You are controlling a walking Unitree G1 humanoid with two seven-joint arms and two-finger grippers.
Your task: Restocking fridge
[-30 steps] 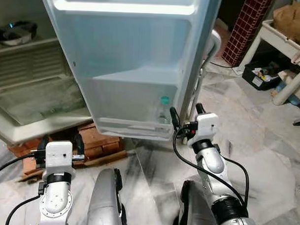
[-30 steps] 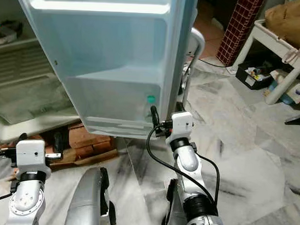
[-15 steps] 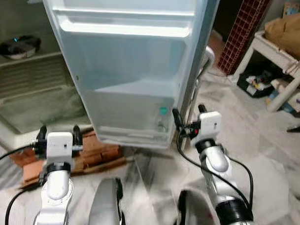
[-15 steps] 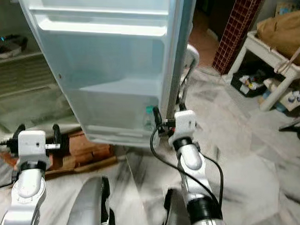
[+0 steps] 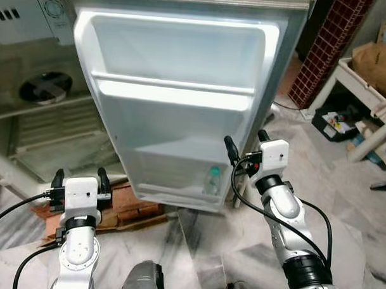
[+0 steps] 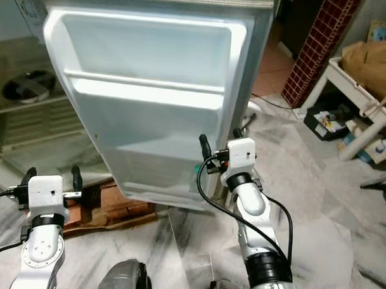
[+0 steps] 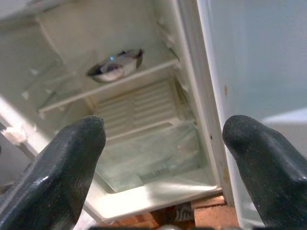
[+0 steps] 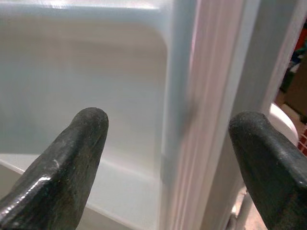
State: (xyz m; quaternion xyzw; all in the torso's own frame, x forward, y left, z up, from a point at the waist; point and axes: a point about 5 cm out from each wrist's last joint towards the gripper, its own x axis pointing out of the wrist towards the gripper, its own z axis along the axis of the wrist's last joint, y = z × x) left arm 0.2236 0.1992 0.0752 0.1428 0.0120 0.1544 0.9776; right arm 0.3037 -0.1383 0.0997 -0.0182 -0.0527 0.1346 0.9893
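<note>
We stand before the open fridge door point(image 5: 181, 106), whose lower door shelf point(image 5: 172, 193) holds a single green-capped bottle point(image 5: 212, 181) at its outer end. Our right gripper point(image 5: 245, 146) is raised beside the door's outer edge, fingers point(image 8: 72, 158) spread wide and grasping nothing, with that edge running between them in the right wrist view. Our left gripper point(image 5: 77, 181) hangs lower, over the bricks point(image 5: 124, 202) under the fridge cabinet point(image 7: 139, 139), its fingers likewise released and empty. Inside the cabinet a bowl point(image 7: 115, 66) sits on a shelf above the clear crisper cover.

We judge the main risk to be the right arm: it is so near the door edge that a forward step or swing could knock the door, slam it or topple the bottle. The cable looping off the right wrist could also snag the door's corner. The marble floor point(image 5: 343, 207) looks glossy, so footing near the bricks deserves care
</note>
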